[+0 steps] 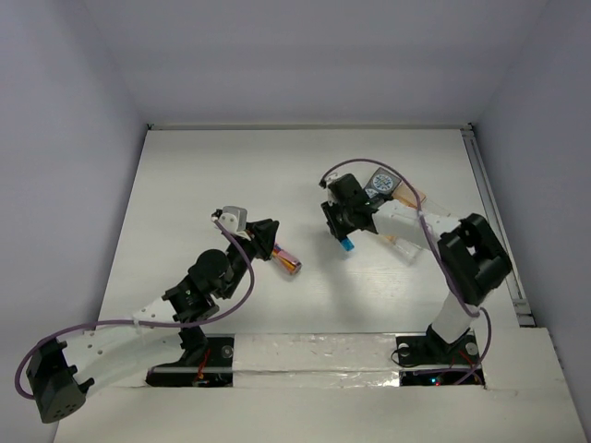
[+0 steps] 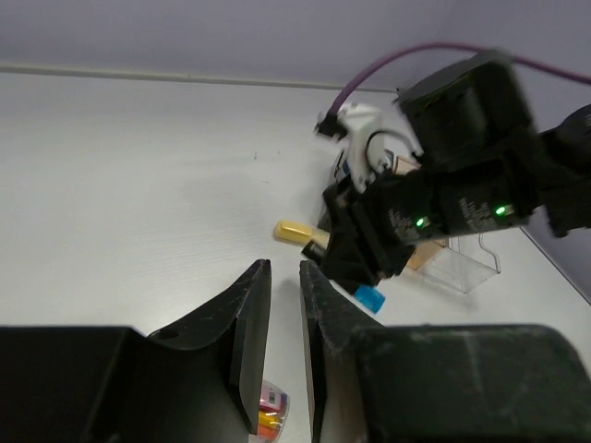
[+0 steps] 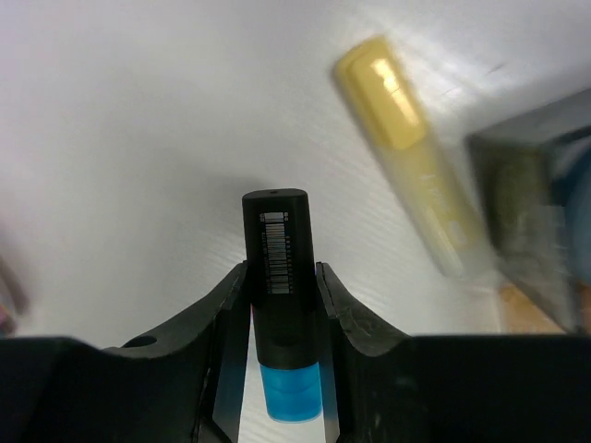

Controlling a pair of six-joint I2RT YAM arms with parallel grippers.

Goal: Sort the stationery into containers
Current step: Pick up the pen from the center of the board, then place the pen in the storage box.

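Note:
My right gripper (image 1: pixel 343 233) is shut on a black highlighter with a blue cap (image 3: pixel 282 277) and holds it over the table, left of the containers (image 1: pixel 399 208); the blue cap (image 1: pixel 346 245) sticks out below. A yellow highlighter (image 3: pixel 406 157) lies on the table beside the dark grey tray (image 3: pixel 545 157). A blue-and-white roll (image 1: pixel 379 184) sits in that tray. My left gripper (image 1: pixel 270 238) has its jaws nearly together with nothing between them. The pink-capped clear tube of coloured sticks (image 1: pixel 288 261) lies on the table just under and beside it, and shows in the left wrist view (image 2: pixel 271 411).
The tan tray (image 3: pixel 528 316) and the clear tray (image 2: pixel 466 263) join the dark grey one at the right of the table. The right arm (image 2: pixel 462 185) fills the space ahead of my left gripper. White walls bound the table at back and sides.

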